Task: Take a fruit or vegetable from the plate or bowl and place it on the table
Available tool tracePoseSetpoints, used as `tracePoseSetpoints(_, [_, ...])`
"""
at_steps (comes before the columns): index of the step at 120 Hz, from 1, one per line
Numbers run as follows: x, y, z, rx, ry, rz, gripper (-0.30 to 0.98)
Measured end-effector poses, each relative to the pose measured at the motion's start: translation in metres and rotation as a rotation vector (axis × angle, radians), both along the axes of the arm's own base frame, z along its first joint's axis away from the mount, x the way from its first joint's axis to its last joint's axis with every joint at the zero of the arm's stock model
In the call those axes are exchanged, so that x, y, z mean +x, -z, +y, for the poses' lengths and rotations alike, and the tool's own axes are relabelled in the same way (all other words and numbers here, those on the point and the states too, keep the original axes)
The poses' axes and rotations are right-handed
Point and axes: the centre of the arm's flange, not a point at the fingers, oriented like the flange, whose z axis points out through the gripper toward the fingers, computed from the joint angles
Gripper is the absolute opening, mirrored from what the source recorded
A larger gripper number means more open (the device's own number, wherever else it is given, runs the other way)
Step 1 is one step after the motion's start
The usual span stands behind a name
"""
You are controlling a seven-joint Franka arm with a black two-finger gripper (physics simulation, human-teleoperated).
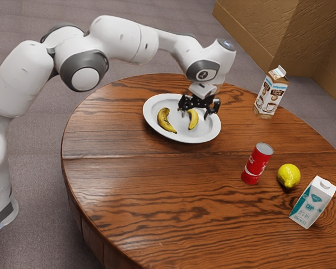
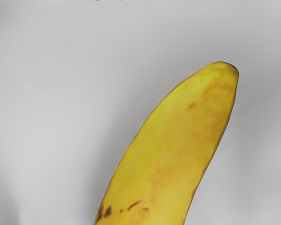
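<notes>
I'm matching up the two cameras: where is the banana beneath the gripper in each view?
Exterior view: upper middle, the banana on the plate beneath the gripper.
Wrist view: the banana looms large, just under the gripper.
Shared landmark: the plate's pale surface around it.

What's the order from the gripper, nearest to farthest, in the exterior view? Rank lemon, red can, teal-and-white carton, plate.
1. Plate, beneath the gripper
2. Red can, toward the exterior view's right
3. Lemon, just beyond the can
4. Teal-and-white carton, beyond the lemon
</notes>
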Motion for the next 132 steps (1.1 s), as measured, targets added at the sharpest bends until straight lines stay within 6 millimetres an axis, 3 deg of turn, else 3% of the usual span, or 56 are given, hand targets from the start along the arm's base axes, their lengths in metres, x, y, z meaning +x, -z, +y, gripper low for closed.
tracePoseSetpoints(29, [0.001, 0.000, 0.001, -0.001, 0.020, -0.009, 0.69])
tracePoseSetpoints(50, [0.003, -0.001, 0.003, -0.011, 0.021, -0.026, 0.58])
tracePoseSetpoints(74, [0.001, -0.002, 0.012, -0.052, -0.005, -0.044, 0.36])
tracePoseSetpoints(114, [0.002, 0.000, 0.013, -0.105, -0.041, -0.062, 0.34])
tracePoseSetpoints(132, [0.000, -0.004, 0.019, -0.111, -0.067, -0.068, 0.22])
